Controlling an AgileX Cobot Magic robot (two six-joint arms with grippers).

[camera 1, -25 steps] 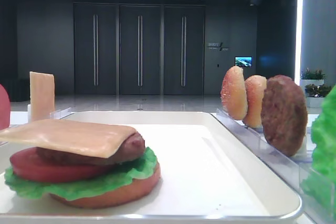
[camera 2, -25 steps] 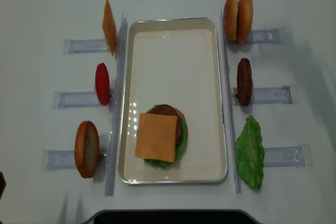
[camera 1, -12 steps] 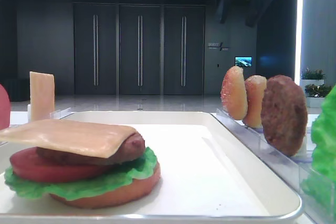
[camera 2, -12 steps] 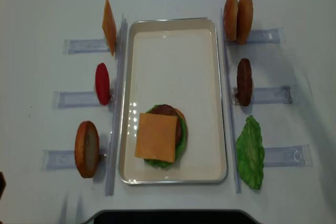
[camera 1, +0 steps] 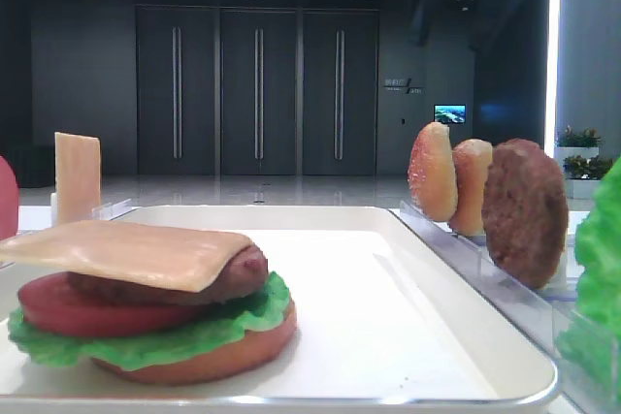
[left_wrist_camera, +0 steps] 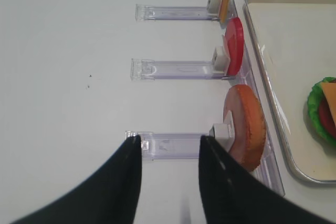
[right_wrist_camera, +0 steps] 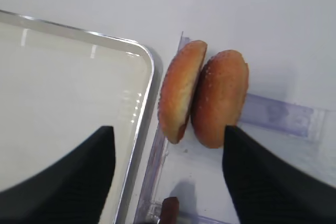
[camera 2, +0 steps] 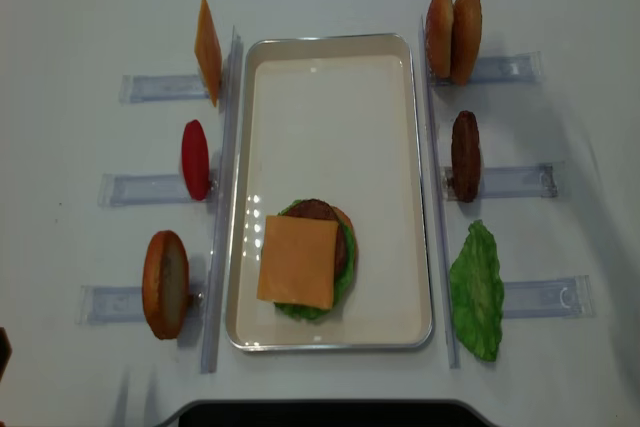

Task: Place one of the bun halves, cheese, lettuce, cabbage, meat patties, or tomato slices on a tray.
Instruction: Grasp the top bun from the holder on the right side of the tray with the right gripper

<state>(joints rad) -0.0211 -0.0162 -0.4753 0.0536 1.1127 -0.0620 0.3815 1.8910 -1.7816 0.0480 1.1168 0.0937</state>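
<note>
Since the two bun halves (right_wrist_camera: 205, 98) stand upright in their rack slot, I hold the right end effector (right_wrist_camera: 165, 174) above them, spread wide and empty.

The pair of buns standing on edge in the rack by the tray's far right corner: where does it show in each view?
Low exterior view: pair of buns right of centre, behind the patty.
Overhead view: top right, beside the tray.
Right wrist: centre, ahead of the open right gripper.
Left wrist: not in it.
Shared landmark: the tray's rim.
</note>
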